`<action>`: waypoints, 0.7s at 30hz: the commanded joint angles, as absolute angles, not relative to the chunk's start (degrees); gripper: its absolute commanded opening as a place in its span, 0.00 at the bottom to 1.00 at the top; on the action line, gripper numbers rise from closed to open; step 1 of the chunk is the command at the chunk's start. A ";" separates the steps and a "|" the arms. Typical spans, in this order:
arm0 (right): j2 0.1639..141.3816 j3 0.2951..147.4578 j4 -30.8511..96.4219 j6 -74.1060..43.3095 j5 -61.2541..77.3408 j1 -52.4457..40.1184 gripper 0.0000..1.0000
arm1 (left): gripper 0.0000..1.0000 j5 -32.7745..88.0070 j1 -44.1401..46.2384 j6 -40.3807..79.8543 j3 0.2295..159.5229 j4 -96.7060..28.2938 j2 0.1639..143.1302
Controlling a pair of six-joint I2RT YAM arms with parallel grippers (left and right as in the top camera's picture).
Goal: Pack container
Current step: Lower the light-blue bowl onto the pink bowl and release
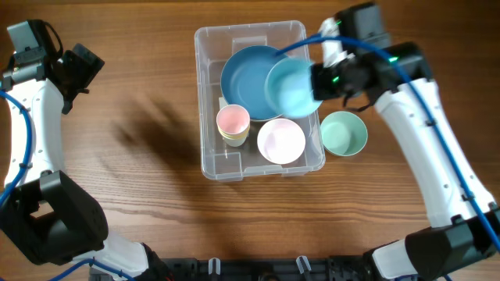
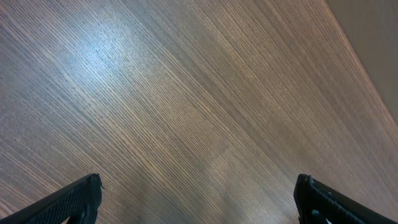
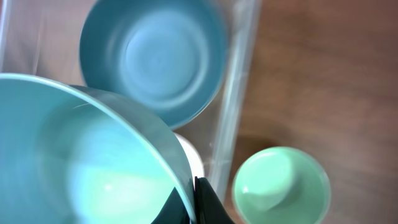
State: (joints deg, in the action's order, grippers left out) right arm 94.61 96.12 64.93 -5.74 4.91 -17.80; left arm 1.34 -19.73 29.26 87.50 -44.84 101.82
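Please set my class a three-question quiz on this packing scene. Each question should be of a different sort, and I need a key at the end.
1. True or false: the green bowl stands on the table, outside the container.
2. What does the right gripper hold above the container? A: a fork. B: the light blue bowl. C: nothing.
3. Fill in the gap: the left gripper is open over bare ____.

Key: 1 true; 2 B; 3 table.
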 commanded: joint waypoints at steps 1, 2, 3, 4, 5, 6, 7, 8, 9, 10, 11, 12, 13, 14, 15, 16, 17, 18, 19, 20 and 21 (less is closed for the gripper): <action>95.39 90.63 64.93 -5.10 3.46 -21.52 0.04 | 1.00 1.41 -19.88 28.99 88.07 -44.86 102.26; 95.39 89.69 64.90 -5.17 3.49 -21.87 0.04 | 1.00 1.41 -19.88 28.99 88.07 -44.86 102.26; 95.39 88.99 64.90 -5.39 3.46 -22.06 0.05 | 1.00 1.41 -19.88 28.99 88.07 -44.86 102.26; 95.39 88.14 64.93 -5.82 3.49 -22.17 0.04 | 1.00 1.41 -19.88 28.99 88.07 -44.86 102.24; 95.39 87.29 64.90 -6.22 3.57 -22.17 0.04 | 1.00 1.41 -19.88 28.99 88.07 -44.86 102.24; 95.39 86.48 64.84 -6.15 3.99 -22.17 0.04 | 1.00 1.41 -19.88 28.99 88.07 -44.86 102.26; 95.39 85.73 64.79 -6.15 4.19 -22.17 0.04 | 1.00 1.41 -19.88 28.99 88.07 -44.86 102.24; 95.39 84.95 64.66 -6.17 4.62 -22.17 0.04 | 1.00 1.41 -19.88 28.99 88.07 -44.86 102.26; 95.39 84.16 64.36 -6.17 5.37 -22.17 0.04 | 1.00 1.41 -19.88 28.99 88.07 -44.86 102.26; 95.39 83.42 63.99 -6.15 6.39 -22.17 0.04 | 1.00 1.41 -19.88 28.99 88.07 -44.86 102.24; 95.39 82.74 63.57 -6.15 7.33 -22.17 0.04 | 1.00 1.41 -19.88 28.99 88.07 -44.86 102.24; 95.39 82.21 63.22 -6.17 7.99 -22.17 0.04 | 1.00 1.41 -19.88 28.99 88.07 -44.86 102.26; 95.39 81.76 62.94 -6.15 8.38 -22.17 0.04 | 1.00 1.41 -19.88 28.99 88.07 -44.86 102.24; 95.39 81.49 62.63 -6.17 8.54 -22.17 0.04 | 1.00 1.41 -19.88 28.99 88.07 -44.86 102.26; 95.39 81.34 62.39 -6.15 8.54 -22.20 0.04 | 1.00 1.41 -19.88 28.99 88.07 -44.86 102.24; 95.39 81.28 62.17 -6.15 8.49 -22.17 0.09 | 1.00 1.41 -19.88 28.99 88.07 -44.86 102.24; 95.39 81.28 61.84 -6.13 8.49 -22.17 0.17 | 1.00 1.41 -19.88 28.99 88.07 -44.86 102.24; 95.39 81.28 61.45 -6.13 8.49 -22.17 0.29 | 1.00 1.41 -19.88 28.99 88.07 -44.86 102.26; 95.39 81.28 61.12 -6.11 8.49 -22.17 0.46 | 1.00 1.41 -19.88 28.99 88.07 -44.86 102.26; 95.39 81.28 60.71 -6.07 8.49 -22.17 0.52 | 1.00 1.41 -19.88 28.99 88.07 -44.86 102.26; 95.39 81.30 60.16 -5.91 8.43 -22.17 0.54 | 1.00 1.41 -19.88 28.99 88.07 -44.84 102.24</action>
State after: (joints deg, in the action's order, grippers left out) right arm 94.98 81.54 61.19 -5.98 7.40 -22.00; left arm 1.34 -19.73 29.26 87.50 -44.86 101.82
